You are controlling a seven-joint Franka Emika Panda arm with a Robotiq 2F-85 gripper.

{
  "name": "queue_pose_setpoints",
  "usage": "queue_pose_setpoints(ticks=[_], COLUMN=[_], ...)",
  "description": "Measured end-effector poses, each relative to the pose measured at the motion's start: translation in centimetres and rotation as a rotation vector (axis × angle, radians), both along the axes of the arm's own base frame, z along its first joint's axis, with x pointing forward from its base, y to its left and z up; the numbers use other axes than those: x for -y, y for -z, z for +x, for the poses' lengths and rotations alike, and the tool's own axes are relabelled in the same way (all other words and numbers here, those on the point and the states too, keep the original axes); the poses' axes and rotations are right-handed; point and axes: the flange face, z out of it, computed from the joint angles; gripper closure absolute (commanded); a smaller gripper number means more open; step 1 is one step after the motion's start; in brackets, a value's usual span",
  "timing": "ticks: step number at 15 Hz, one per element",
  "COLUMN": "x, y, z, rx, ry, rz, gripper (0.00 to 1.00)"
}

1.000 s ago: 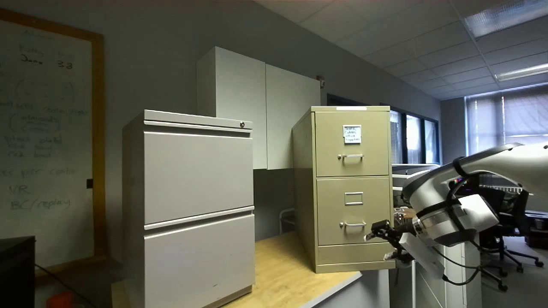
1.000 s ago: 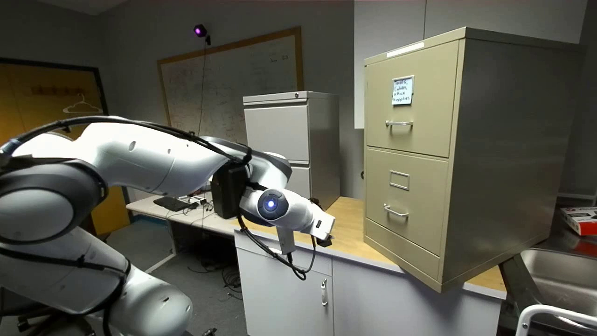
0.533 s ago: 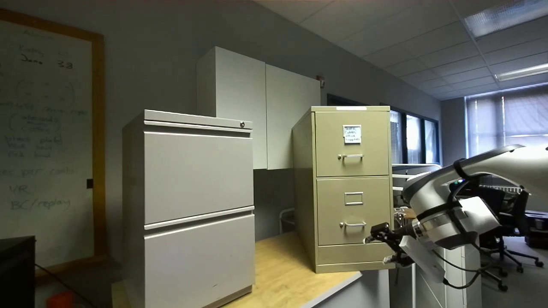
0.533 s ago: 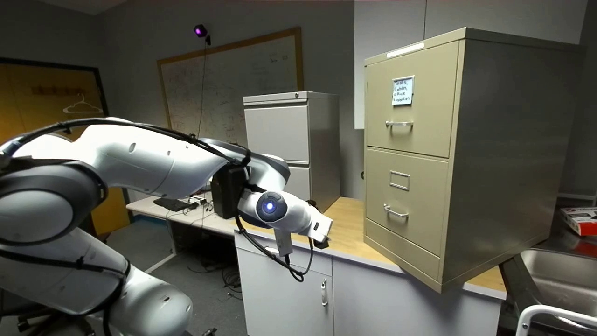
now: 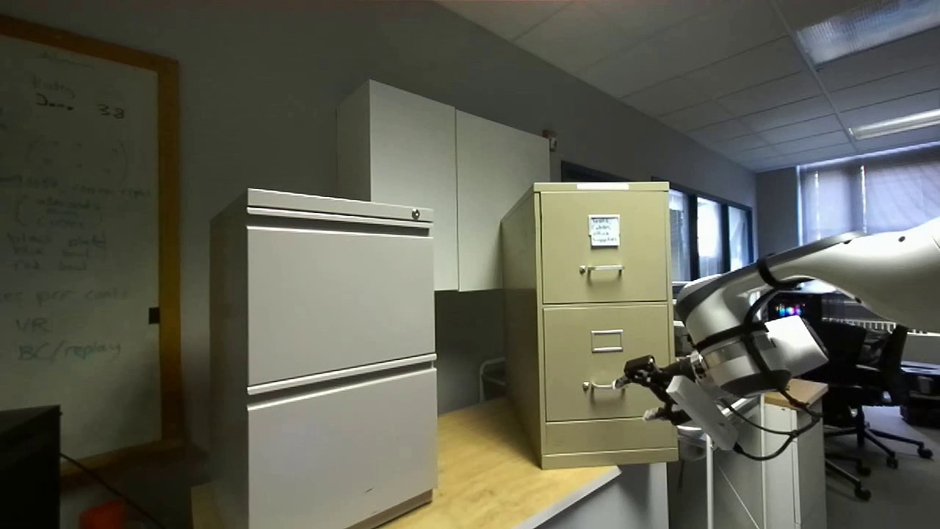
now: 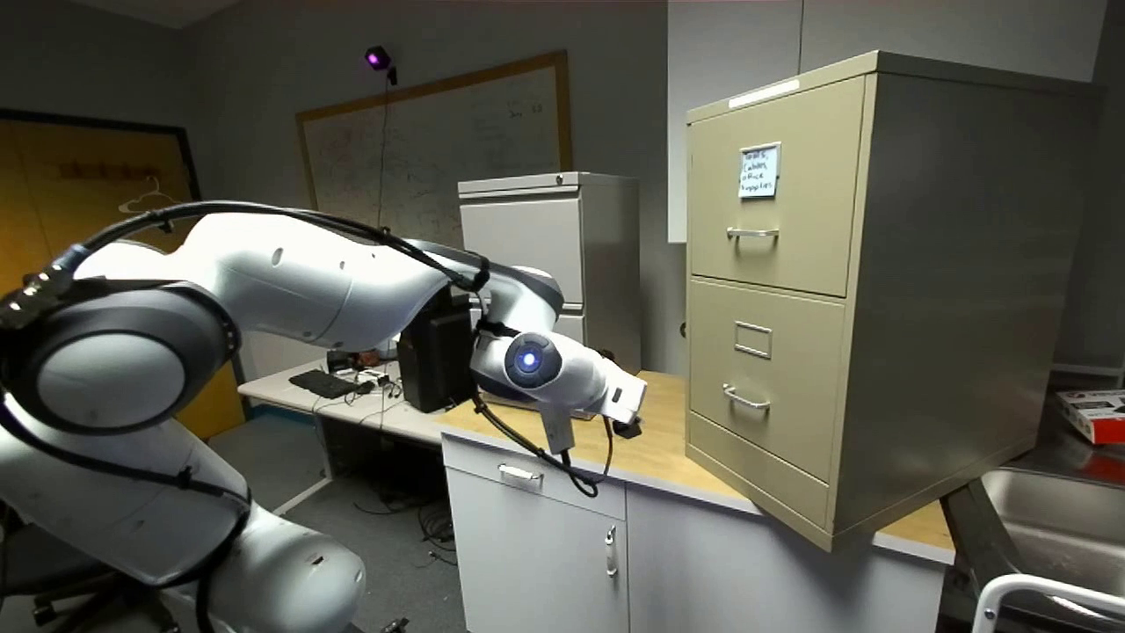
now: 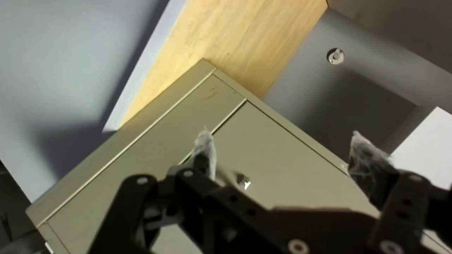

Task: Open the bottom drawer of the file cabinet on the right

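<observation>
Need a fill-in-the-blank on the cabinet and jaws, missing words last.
On the file cabinet, the paper-labelled drawer is the ____ one.
The bottom drawer is ____, its front flush with the frame.
The cabinet front carries ____ silver handles.
The jaws stand ____, a wide gap between them.
Missing words: top; closed; two; open.

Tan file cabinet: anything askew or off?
Yes. The file cabinet sits askew on the counter, a lower front corner jutting past the edge in both exterior views, so that corner looks unsupported. The wrist view also shows small dark marks on its base panel, perhaps scuffs.
</observation>
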Motion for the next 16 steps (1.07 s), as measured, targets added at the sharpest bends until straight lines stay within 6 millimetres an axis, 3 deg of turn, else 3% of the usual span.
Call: queue_pose_setpoints(ticks=[4, 8, 12, 16], x=[4.1, 8.1, 11.1, 13.3], y=[-3.7, -4.8, -3.0, 0.8], z=[1.2, 2.3, 3.9, 5.8], rx=[0.102, 0.205, 0.288, 0.277], ry=[0.078, 0.091, 0.069, 0.051], rz=[0.033, 0.121, 0.238, 0.295], gripper=[0.0, 0.0, 0.0, 0.0])
